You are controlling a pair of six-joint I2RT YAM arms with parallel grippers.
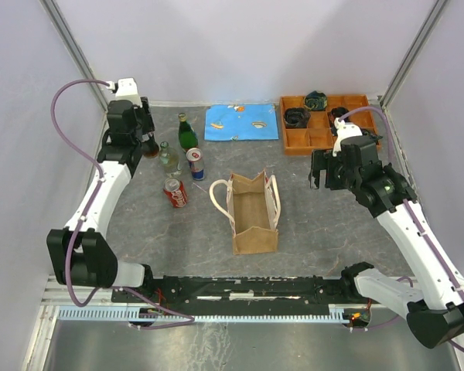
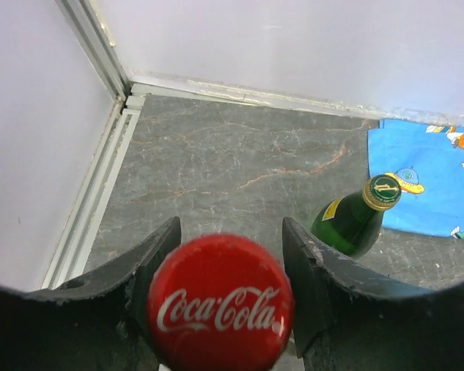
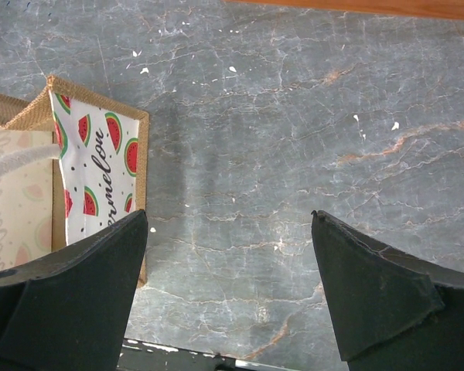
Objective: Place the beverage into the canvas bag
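At the table's middle in the top view, the canvas bag [image 1: 255,239] stands upright with its mouth open and its cream handles falling to either side. The left gripper [image 1: 138,115] is at the cola bottle [image 1: 151,148] in the far-left corner. Near it are a green bottle [image 1: 186,133], a clear bottle [image 1: 168,158], a blue can [image 1: 195,164] and a red can [image 1: 175,192]. The right gripper [image 1: 319,171] hangs just in front of the orange tray [image 1: 294,148].

In the left wrist view, the jaws flank the bottle's red cap [image 2: 220,303] closely. Whether they clamp it I cannot tell.

In the right wrist view, the jaws stand wide and hold nothing. The bag's watermelon-print outer side shows at the left.
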